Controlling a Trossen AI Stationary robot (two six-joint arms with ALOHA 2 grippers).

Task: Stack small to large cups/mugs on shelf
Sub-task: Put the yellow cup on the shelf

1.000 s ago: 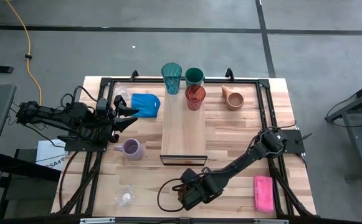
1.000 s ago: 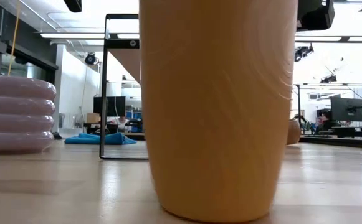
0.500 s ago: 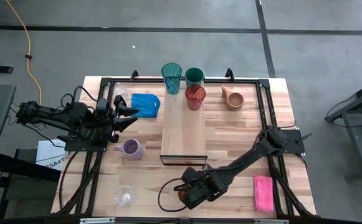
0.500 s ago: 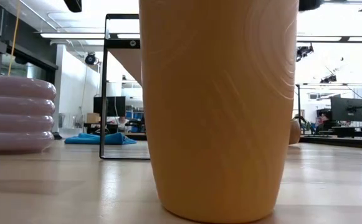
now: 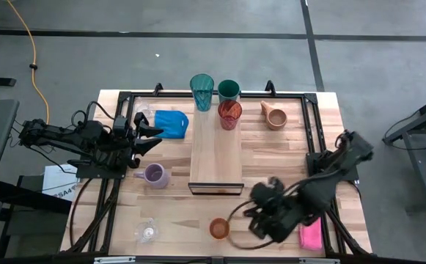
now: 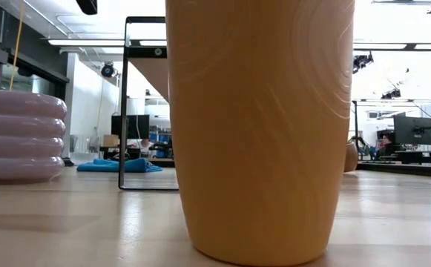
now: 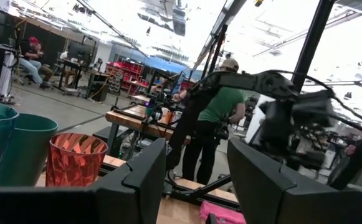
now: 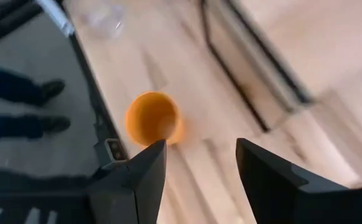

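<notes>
Shelf: long plank, centre of the high view, running from upper middle down to mid frame. On its upper end, red cup; teal tumbler and green cup at the top edge just above it. Table under all of it.

Tan mug upright, upper right of the shelf. Blue cloth upper left. Lavender mug left of the shelf's lower end. Clear glass lower left. Pink sponge lower right.

Orange cup upright at bottom centre, standing alone; it fills the low view.

My right gripper is rising just right of the orange cup, not touching, fingers spread wide, holding nothing. My left gripper waits at mid left beside the cloth, fingers apart, empty.
</notes>
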